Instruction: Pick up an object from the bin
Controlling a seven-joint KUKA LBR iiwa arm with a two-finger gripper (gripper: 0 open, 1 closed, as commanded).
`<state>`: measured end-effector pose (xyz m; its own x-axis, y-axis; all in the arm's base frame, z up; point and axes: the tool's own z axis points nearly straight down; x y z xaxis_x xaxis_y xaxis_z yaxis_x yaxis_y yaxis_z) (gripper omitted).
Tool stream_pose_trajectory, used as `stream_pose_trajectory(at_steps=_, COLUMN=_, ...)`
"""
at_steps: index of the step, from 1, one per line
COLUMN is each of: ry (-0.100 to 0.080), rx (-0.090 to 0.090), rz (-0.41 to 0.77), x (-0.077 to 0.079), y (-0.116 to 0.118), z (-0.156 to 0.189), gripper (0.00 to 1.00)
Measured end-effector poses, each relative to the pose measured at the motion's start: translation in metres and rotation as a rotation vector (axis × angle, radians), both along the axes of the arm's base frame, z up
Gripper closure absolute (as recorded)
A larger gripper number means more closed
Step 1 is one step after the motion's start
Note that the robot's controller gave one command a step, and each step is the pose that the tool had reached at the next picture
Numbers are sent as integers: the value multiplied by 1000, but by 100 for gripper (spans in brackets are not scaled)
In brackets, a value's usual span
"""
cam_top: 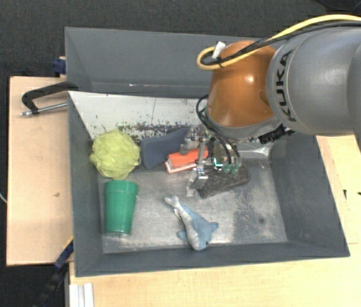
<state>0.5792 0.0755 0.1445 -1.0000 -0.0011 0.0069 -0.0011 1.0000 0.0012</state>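
I cannot tell if my tool is spread or pinching, and, crowding the orange-red piece, it may shove that aside.

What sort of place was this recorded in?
Probably a robotics lab's bin-picking test cell: a KUKA arm reaches into a grey metal bin holding unrelated odds and ends, such as a green cup and a blue-grey toy.

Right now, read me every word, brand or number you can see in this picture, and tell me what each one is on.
"KUKA": on the grey arm, the letters running sideways along its casing.
No text can be made out on the green cup, the yellow-green ball, the blue toy or the orange thing.
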Motion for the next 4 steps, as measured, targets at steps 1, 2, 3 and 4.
stream_pose_trajectory(at_steps=1, ry=-8, rx=0, rz=-1, x=2, y=0, z=4, gripper=0)
stream_pose_trajectory(at_steps=2, ry=-33, rx=7, rz=88, x=5, y=-51, z=-44, gripper=0)
stream_pose_trajectory(at_steps=3, ry=-41, rx=-4, rz=85, x=8, y=-58, z=-41, gripper=0)
stream_pose_trajectory(at_steps=4, ry=-19, rx=2, rz=216, x=9, y=-101, z=-38, gripper=0)
